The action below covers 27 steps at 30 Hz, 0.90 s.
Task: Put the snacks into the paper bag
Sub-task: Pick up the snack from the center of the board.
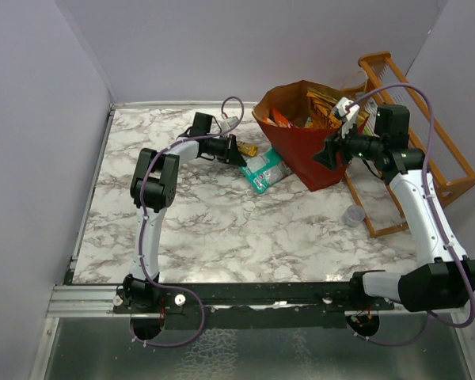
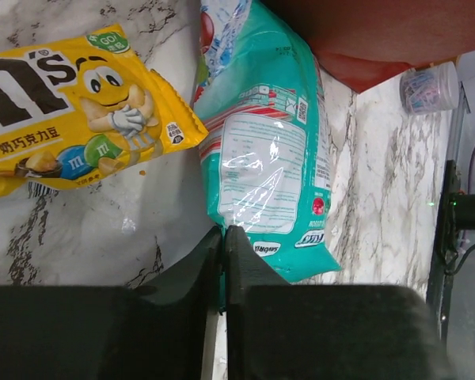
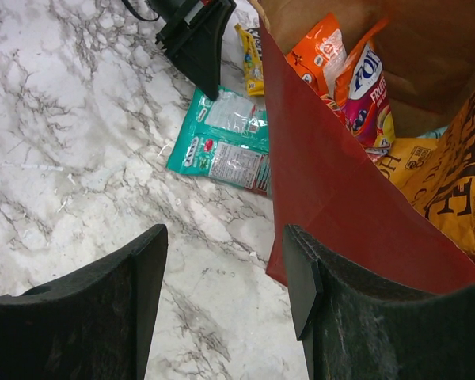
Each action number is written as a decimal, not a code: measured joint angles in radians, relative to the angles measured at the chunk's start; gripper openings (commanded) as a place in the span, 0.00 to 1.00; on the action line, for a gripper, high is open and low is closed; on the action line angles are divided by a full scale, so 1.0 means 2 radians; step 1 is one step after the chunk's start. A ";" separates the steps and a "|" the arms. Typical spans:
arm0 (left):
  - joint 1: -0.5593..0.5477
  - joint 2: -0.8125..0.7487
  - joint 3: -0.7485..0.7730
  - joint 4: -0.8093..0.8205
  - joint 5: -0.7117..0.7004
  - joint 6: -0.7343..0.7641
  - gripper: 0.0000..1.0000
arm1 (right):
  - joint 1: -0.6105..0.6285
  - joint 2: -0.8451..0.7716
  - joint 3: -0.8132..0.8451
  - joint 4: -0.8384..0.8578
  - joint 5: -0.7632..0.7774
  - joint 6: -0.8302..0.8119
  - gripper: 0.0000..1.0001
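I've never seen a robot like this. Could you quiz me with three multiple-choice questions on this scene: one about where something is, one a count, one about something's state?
1. Where does the teal plastic pouch lie?
A) on the marble table beside the tall red paper bag
B) inside that bag
C) on the floor

2. How many snack packets lie on the table outside the bag?
A) none
B) five
C) two

3. The right gripper is:
A) shut on a packet
B) open, holding nothing
C) out of view

Answers:
1 A, the pouch lies flat on the marble at the bag's foot.
2 C, only the teal pouch and the yellow M&M's packet lie there.
3 B, its fingers stand apart with nothing gripped.
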 measured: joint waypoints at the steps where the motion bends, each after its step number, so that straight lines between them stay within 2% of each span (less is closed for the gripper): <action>1: 0.000 0.000 0.000 0.000 0.002 0.002 0.00 | 0.000 -0.001 -0.001 0.000 0.000 0.000 0.60; 6: 0.000 -0.010 -0.009 -0.026 0.006 0.034 0.00 | 0.000 -0.011 -0.011 0.000 -0.001 0.000 0.60; 11: 0.000 -0.054 -0.017 -0.107 0.006 0.113 0.00 | 0.000 -0.031 -0.019 0.001 -0.003 0.000 0.60; 18: -0.001 -0.161 -0.045 -0.223 0.000 0.238 0.00 | 0.000 -0.050 -0.021 0.004 -0.012 0.001 0.61; 27: -0.017 -0.278 -0.120 -0.301 -0.034 0.351 0.00 | 0.000 -0.051 -0.027 0.010 -0.032 0.006 0.61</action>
